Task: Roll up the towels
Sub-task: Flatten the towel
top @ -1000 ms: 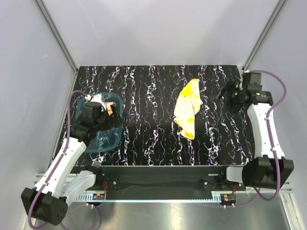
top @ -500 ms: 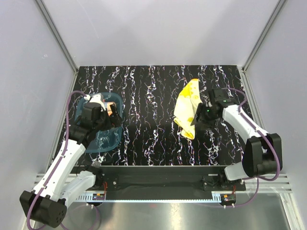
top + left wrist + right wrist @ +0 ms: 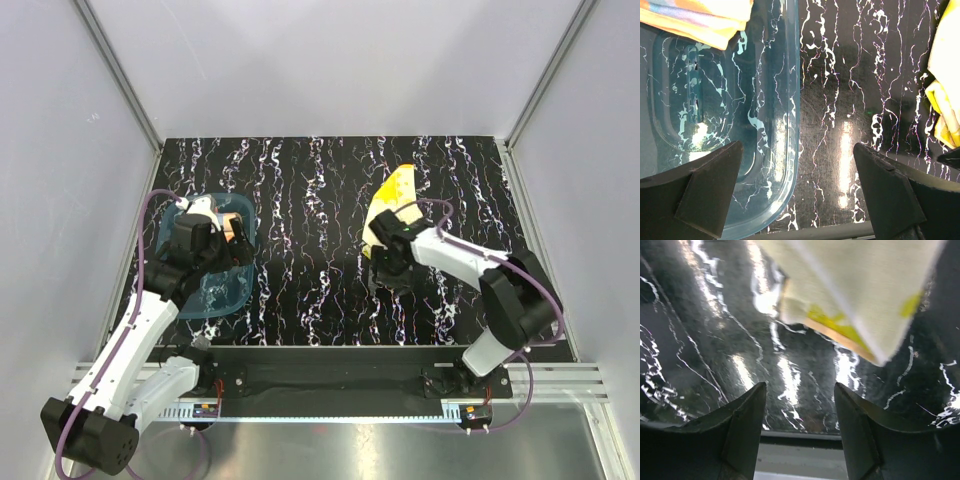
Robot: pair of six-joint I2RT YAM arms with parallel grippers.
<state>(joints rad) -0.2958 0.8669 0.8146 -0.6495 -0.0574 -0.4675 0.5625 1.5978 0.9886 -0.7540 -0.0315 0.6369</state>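
Observation:
The yellow and cream towel (image 3: 394, 197) lies crumpled on the right half of the black marbled table, and its near end is hidden under my right arm. My right gripper (image 3: 384, 270) hovers just past that near end, open with nothing between its fingers; in the right wrist view the towel's corner (image 3: 855, 295) lies ahead of the gripper (image 3: 800, 432). The orange-pink towel (image 3: 236, 214) lies bunched at the far end of the teal tray (image 3: 215, 295). My left gripper (image 3: 797, 200) is wide open and empty over the tray's right rim (image 3: 792, 125), with the orange-pink towel (image 3: 695, 17) beyond it.
The translucent teal tray sits at the table's left side. White walls and metal posts enclose the table at the back and sides. The table's near edge (image 3: 800, 437) shows right under the right fingers. The yellow towel's edge (image 3: 945, 100) shows in the left wrist view.
My right arm has swung from the far right corner leftward over the yellow towel's near end, and its jaws have narrowed somewhat. The left arm has stayed still.

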